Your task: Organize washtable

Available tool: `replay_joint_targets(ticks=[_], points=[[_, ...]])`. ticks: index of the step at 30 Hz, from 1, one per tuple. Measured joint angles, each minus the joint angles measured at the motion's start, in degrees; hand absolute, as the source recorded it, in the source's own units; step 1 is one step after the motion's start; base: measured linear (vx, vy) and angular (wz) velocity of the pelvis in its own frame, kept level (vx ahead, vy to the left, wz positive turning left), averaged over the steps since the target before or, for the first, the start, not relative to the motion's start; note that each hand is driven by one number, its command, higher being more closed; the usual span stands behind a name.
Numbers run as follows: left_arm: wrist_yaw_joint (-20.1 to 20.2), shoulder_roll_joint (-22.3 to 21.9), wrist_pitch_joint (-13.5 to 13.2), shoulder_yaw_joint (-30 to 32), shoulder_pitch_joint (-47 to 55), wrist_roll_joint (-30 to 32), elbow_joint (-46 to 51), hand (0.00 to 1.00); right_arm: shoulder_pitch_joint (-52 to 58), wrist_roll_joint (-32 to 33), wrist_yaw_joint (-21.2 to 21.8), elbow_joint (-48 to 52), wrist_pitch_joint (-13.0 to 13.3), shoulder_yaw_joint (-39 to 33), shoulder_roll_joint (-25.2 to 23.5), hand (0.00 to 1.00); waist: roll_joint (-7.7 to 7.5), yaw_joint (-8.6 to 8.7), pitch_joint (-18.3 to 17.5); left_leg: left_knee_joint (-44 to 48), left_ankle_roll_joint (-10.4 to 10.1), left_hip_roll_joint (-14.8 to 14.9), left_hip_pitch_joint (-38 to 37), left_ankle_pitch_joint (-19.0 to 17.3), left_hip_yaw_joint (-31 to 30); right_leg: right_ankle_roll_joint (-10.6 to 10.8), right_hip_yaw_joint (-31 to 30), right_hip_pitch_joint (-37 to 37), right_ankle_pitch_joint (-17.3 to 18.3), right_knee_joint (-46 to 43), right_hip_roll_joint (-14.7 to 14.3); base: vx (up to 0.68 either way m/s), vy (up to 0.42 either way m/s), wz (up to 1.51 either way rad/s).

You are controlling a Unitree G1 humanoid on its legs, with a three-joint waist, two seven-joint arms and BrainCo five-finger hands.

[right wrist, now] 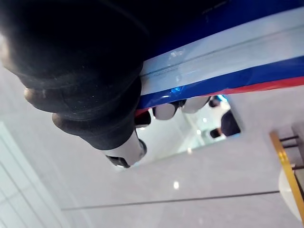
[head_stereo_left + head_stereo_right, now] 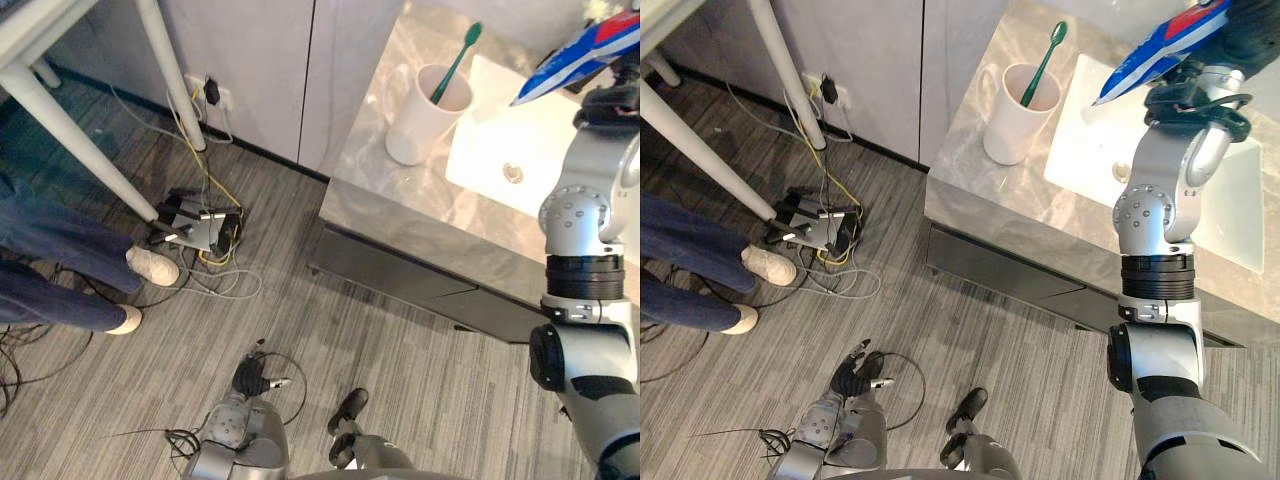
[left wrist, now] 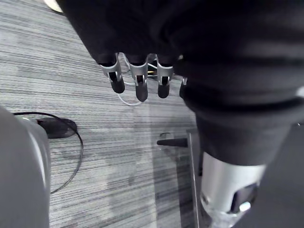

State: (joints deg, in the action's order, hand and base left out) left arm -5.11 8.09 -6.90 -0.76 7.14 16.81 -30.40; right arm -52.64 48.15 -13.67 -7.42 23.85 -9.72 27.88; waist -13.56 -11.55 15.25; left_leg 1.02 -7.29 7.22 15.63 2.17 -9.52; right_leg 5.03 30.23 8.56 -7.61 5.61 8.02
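The right hand (image 1: 165,111) is closed round a blue, white and red toothpaste tube (image 2: 572,62), with the fingers folded under it and the thumb on the other side, and it holds the tube in the air above the white basin (image 2: 490,150) of the washtable (image 2: 400,205). In the eye views the long axis of the tube runs from about 2 o'clock, where the hand grips it, down to about 8 o'clock, where its free end points. I cannot tell if this free end is the cap end. The white cup (image 2: 1012,118) stands on the grey counter just beside the basin, and a green toothbrush (image 2: 1045,58) leans inside it. From the free end of the tube the mouth of the cup lies at about 9 o'clock, near but clearly apart, so the tube points a little below the cup and not into it. If the tube must go into the cup, I think the hand has to travel toward 9 o'clock and turn the tube more upright. The left hand (image 2: 855,378) hangs low near the floor at 7 o'clock, well apart from the counter, with relaxed fingers (image 3: 137,85) and nothing in them, so the right arm is the nearer one.
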Motion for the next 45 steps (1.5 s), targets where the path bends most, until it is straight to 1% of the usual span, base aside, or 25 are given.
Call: replay_joint_targets(ticks=[1, 3, 6, 9, 13, 18, 21, 24, 28, 34, 38, 40, 45], points=[[-0.19, -0.08, -0.02, 1.21, -0.34, -0.53, -0.18, 0.0, -0.06, -0.45, -0.45, 0.0, 0.12, -0.45, 0.0, 1.0, -0.21, -0.01, 0.52, 0.1, 0.0, -0.11, 0.46, 0.0, -0.3, 0.0, 0.32, 0.21, 0.0, 0.0, 0.06, 0.02, 0.026, 0.09], [-0.31, -0.1, -0.02, 1.46, -1.26, -0.94, -1.25, 0.0, -0.97, -0.52, -1.2, -0.01, 0.39, -1.0, 0.0, 1.0, -0.12, -0.05, 0.67, 0.37, 0.01, -0.16, 1.65, 0.0, -0.96, 0.02, 0.8, 1.15, 0.01, -0.47, 0.1, 0.01, 0.023, 0.1], [-0.44, -0.1, 0.03, 1.52, -2.05, -1.46, -1.48, 0.0, -2.82, -0.52, -1.34, -0.01, 0.62, -1.06, 0.0, 1.0, -0.39, -0.1, 1.49, 1.01, 0.0, -0.22, 2.45, -0.01, -1.56, 0.02, 1.22, 1.38, 0.02, -0.6, 0.09, 0.02, 0.017, 0.09], [-1.26, -0.16, 0.07, 1.86, -2.14, -2.67, -1.82, 0.0, -4.14, -0.53, -1.35, 0.1, 0.62, -1.06, 0.0, 1.0, -0.5, -0.09, 1.55, 1.03, 0.0, -0.29, 2.62, -0.01, -2.01, 0.02, 1.45, 1.37, 0.02, -0.75, 0.13, 0.02, 0.018, 0.07], [-1.49, -0.73, 0.11, 3.39, -2.19, -2.68, -1.97, 0.0, -4.21, -0.54, -1.16, 4.27, 0.74, -1.05, 0.0, 1.0, -0.7, -0.01, 1.64, 1.02, 0.0, -0.3, 2.78, 0.0, -2.49, 0.04, 1.82, 1.34, 0.03, -0.87, 0.1, 0.01, 0.015, 0.04], [-1.56, -0.46, 0.32, 3.72, -2.71, -2.77, -1.99, 0.0, -4.22, -1.05, -1.03, 6.63, 2.48, -1.05, 0.01, 1.0, -1.76, 0.2, 2.09, 1.03, -0.14, -0.3, 2.97, 0.12, -2.86, 0.05, 2.17, 1.34, 0.05, -0.93, 0.07, 0.0, 0.006, 0.01], [-1.61, -0.16, 0.37, 3.72, -3.07, -2.83, -2.0, 0.0, -4.24, -1.05, -1.02, 6.62, 2.56, -0.91, 0.01, 1.0, -2.28, 0.2, 2.31, 1.03, -0.32, -0.3, 3.34, 0.27, -3.1, 0.05, 2.44, 1.5, 0.05, -0.93, 0.03, 0.0, 0.013, 0.05], [-1.84, 0.11, 0.51, 4.2, -3.42, -3.91, -2.15, 0.0, -4.66, -1.03, -1.02, 6.53, 2.54, -0.25, 0.01, 1.0, -2.93, 0.24, 2.58, 1.13, -0.35, -0.3, 3.75, 0.36, -3.22, 0.05, 2.55, 1.81, 0.04, -0.92, 0.0, 0.0, 0.0, 0.0], [-2.68, 0.09, 0.92, 5.58, -3.42, -6.16, -2.18, 0.0, -6.19, -1.04, -1.02, 5.97, 2.52, 1.29, 0.11, 1.0, -3.44, 0.57, 2.81, 1.4, -0.4, -0.36, 4.44, 0.4, -4.01, 0.05, 3.11, 1.94, 0.05, -0.91, -0.1, 0.01, 0.015, 0.07], [-2.79, 0.05, 0.84, 6.16, -3.73, -9.35, -2.18, 0.0, -8.23, -1.03, -1.33, 1.74, 2.45, 1.61, 0.33, 1.0, -3.72, 0.25, 2.95, 1.48, -0.46, -0.46, 6.32, 0.96, -4.88, 0.05, 4.08, 3.17, 0.04, -0.92, -0.14, 0.0, 0.013, 0.07], [-2.98, -0.15, 0.78, 7.53, -4.39, -11.55, -2.32, 0.0, -8.28, -1.04, -2.33, 1.31, 2.46, 1.61, 0.35, 1.0, -3.78, 0.07, 4.47, 1.6, -0.52, -0.53, 6.62, 1.0, -5.33, 0.05, 4.26, 3.26, 0.05, -0.92, -0.16, 0.0, 0.005, 0.01], [-3.77, -0.14, 0.76, 7.84, -4.81, -11.78, -2.38, 0.0, -8.27, -1.03, -2.58, 1.21, 2.46, 1.58, 0.35, 1.0, -3.73, 0.07, 4.93, 1.58, -0.57, -0.55, 7.13, 1.14, -5.6, 0.05, 4.38, 3.67, 0.05, -0.92, -0.21, -0.01, 0.018, 0.04], [-3.94, -0.16, 0.71, 7.92, -5.16, -12.26, -2.66, 0.0, -8.27, -1.06, -2.66, 1.22, 2.78, 1.28, 0.73, 1.0, -3.66, 0.12, 5.07, 1.53, -0.63, -0.86, 7.82, 1.37, -6.04, 0.05, 4.68, 4.13, 0.05, -0.89, -0.03, 0.01, 0.013, 0.04]])
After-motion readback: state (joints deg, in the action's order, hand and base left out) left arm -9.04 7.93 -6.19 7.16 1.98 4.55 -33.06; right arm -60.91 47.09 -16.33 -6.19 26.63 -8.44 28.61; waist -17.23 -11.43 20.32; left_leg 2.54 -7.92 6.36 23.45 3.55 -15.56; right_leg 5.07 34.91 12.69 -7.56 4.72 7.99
